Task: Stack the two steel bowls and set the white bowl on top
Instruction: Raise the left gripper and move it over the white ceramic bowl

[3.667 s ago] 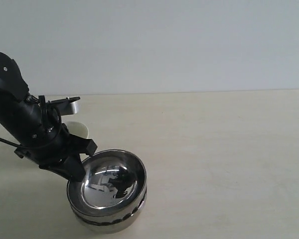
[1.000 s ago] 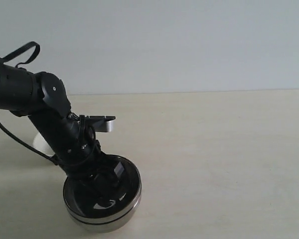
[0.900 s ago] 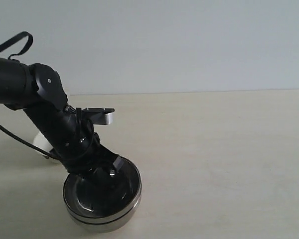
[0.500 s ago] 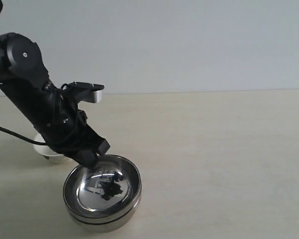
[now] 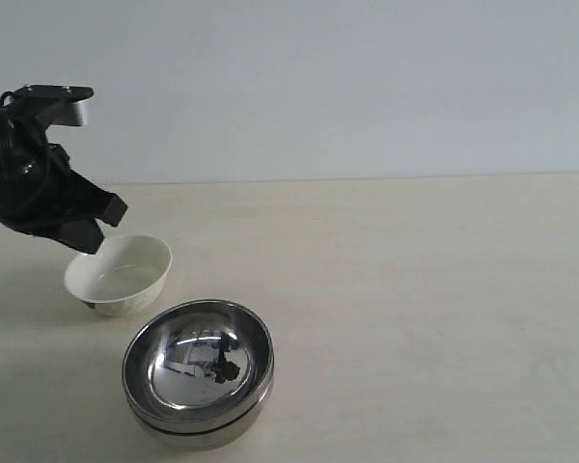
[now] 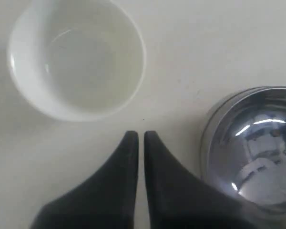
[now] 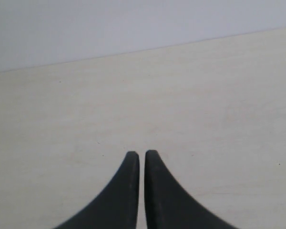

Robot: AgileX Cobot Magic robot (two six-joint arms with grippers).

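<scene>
Steel bowls [image 5: 198, 371], exterior view: already nested, one rim seated just inside the other. They stand on the table [image 5: 415, 289] toward 7 o'clock of the frame. The white bowl [image 5: 119, 273] is upright and empty on the table, at about 10 o'clock from the stack and just beside it. A thin gap seems to separate them. The left tool [image 5: 95, 224] hangs in the air at about 10 o'clock of the white bowl, over its rim, and carries nothing. The right tool is not in this view.

Left wrist view: the white bowl [image 6: 76, 59] and the steel bowls [image 6: 255, 152] are both in frame, apart, with bare table between. The left tool [image 6: 140, 136] has its tips drawn nearly together with only a slit between them, and nothing is held. The tips point at the bare table between the two and are clear of both.

Right wrist view: the right tool [image 7: 139, 155] is likewise drawn together and holds nothing. It is over bare table [image 7: 181, 95], with no bowl in sight.

Progress (judgement): the first half is done, as the steel pair is stacked. The white bowl is not yet lifted and has still to go on top. The left tool is the nearer one. It would need to spread its jaws, take the ceramic rim, lift, carry toward 4 o'clock and set down inside the upper steel bowl. Risks: the glossy rim may slip in the grip, and the polished stack may slide if nudged.
</scene>
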